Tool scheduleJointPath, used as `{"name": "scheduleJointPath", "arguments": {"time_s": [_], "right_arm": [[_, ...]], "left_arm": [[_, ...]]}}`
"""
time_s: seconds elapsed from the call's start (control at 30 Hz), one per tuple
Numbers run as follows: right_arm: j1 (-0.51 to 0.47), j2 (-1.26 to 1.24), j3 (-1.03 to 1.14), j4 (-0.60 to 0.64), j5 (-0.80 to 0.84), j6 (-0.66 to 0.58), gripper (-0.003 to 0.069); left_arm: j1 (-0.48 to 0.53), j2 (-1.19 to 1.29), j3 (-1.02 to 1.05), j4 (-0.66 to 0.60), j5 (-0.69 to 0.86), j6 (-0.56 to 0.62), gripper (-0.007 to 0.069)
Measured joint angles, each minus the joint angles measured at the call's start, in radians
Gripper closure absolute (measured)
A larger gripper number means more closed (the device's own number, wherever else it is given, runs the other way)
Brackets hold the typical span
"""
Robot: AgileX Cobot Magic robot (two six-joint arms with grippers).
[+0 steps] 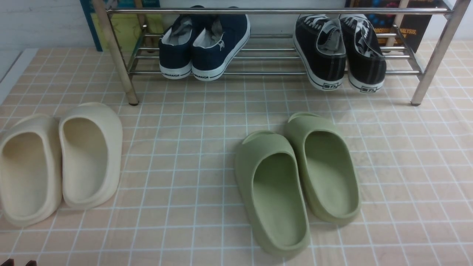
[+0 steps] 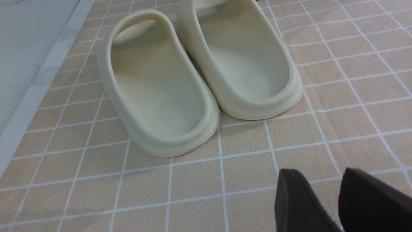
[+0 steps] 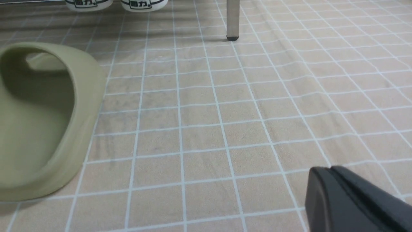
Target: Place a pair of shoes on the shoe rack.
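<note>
The two black canvas sneakers, one (image 1: 320, 51) beside the other (image 1: 364, 51), rest on the lower bars at the right end of the silver shoe rack (image 1: 281, 11), heels facing me. Their white heels (image 3: 88, 3) and a rack leg (image 3: 232, 19) show in the right wrist view. My left gripper (image 2: 322, 180) is low over the floor in front of the cream slides, its fingers slightly apart and empty. Its tips show at the bottom left of the front view (image 1: 18, 263). My right gripper (image 3: 330, 169) is shut and empty over bare floor right of the green slides.
Navy sneakers (image 1: 203, 44) sit on the rack's left part. Olive-green slides (image 1: 295, 177) lie on the tiled floor mid-right, and one (image 3: 42, 122) shows in the right wrist view. Cream slides (image 1: 59, 159) lie at the left, and they also show in the left wrist view (image 2: 193, 71).
</note>
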Motion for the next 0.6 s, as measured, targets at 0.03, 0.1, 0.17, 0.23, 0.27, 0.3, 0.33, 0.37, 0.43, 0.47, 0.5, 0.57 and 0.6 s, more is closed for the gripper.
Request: {"name": "scheduleJointPath", "arguments": {"time_s": [0.03, 0.1, 0.17, 0.23, 0.27, 0.3, 0.33, 0.37, 0.43, 0.47, 0.5, 0.57, 0.6], "right_arm": [[0.000, 0.000, 0.000, -0.003, 0.004, 0.000, 0.0678], [0.000, 0.000, 0.000, -0.003, 0.014, 0.000, 0.0678], [0.000, 0.000, -0.002, -0.003, 0.032, 0.000, 0.0678], [0.000, 0.000, -0.004, -0.003, 0.043, 0.000, 0.0678], [0.000, 0.000, -0.005, -0.003, 0.045, -0.002, 0.0678], [0.000, 0.000, -0.005, -0.003, 0.045, -0.005, 0.0678], [0.000, 0.000, -0.005, -0.003, 0.047, -0.013, 0.0678], [0.000, 0.000, -0.005, -0.003, 0.047, -0.017, 0.0678], [0.000, 0.000, -0.005, -0.003, 0.047, -0.020, 0.0678], [0.001, 0.000, -0.005, -0.003, 0.047, -0.023, 0.0678], [0.005, 0.000, -0.005, -0.003, 0.047, -0.022, 0.0678], [0.021, 0.000, -0.005, -0.003, 0.047, -0.022, 0.0678], [0.023, 0.000, -0.005, -0.003, 0.047, -0.022, 0.0678]], "left_arm": [[0.000, 0.000, 0.000, 0.000, 0.000, 0.000, 0.0386], [0.000, 0.000, 0.000, 0.000, 0.000, 0.000, 0.0386], [0.000, 0.000, 0.000, 0.000, 0.000, 0.000, 0.0386], [0.000, 0.000, 0.000, 0.000, 0.000, 0.000, 0.0386], [0.000, 0.000, 0.000, 0.000, 0.000, 0.000, 0.0386], [0.000, 0.000, 0.000, 0.000, 0.000, 0.000, 0.0386], [0.000, 0.000, 0.000, 0.000, 0.000, 0.000, 0.0386], [0.000, 0.000, 0.000, 0.000, 0.000, 0.000, 0.0386], [0.000, 0.000, 0.000, 0.000, 0.000, 0.000, 0.0386], [0.000, 0.000, 0.000, 0.000, 0.000, 0.000, 0.0386], [0.000, 0.000, 0.000, 0.000, 0.000, 0.000, 0.0386], [0.000, 0.000, 0.000, 0.000, 0.000, 0.000, 0.0386], [0.000, 0.000, 0.000, 0.000, 0.000, 0.000, 0.0386]]}}
